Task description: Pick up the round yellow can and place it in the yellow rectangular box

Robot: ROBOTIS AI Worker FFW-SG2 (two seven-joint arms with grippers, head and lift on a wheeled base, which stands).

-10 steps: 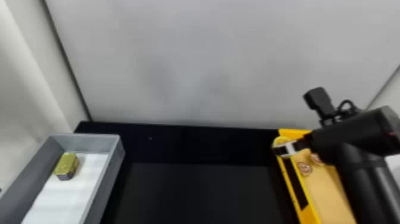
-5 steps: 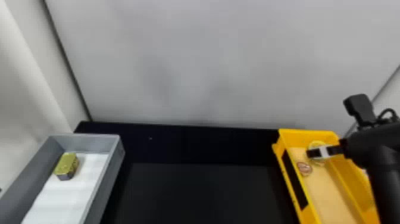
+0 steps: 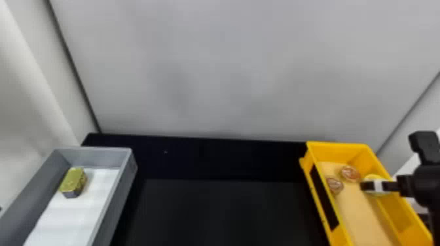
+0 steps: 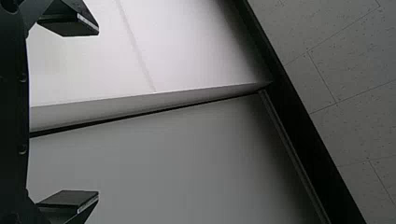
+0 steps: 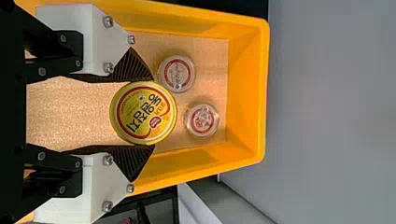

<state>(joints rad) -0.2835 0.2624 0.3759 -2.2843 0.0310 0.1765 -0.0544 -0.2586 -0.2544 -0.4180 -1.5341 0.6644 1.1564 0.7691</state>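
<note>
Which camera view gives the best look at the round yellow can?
The right wrist view: there the can shows its whole round lid. The head view shows it partly hidden by the right gripper.

A smooth, semi-gloss surface, plastic in look, is shown by the yellow rectangular box (image 5: pixel 247 93). A shiny metallic rim is seen on the round yellow can (image 5: pixel 144 113). The grey rectangular bin (image 3: pixel 126 176) is finished in matt plastic, its white lining (image 3: pixel 75 209) faintly rippled.

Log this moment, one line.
right gripper: holding round yellow can | over yellow box floor, resting unclear | two small round containers inside | left gripper: open, empty
</note>
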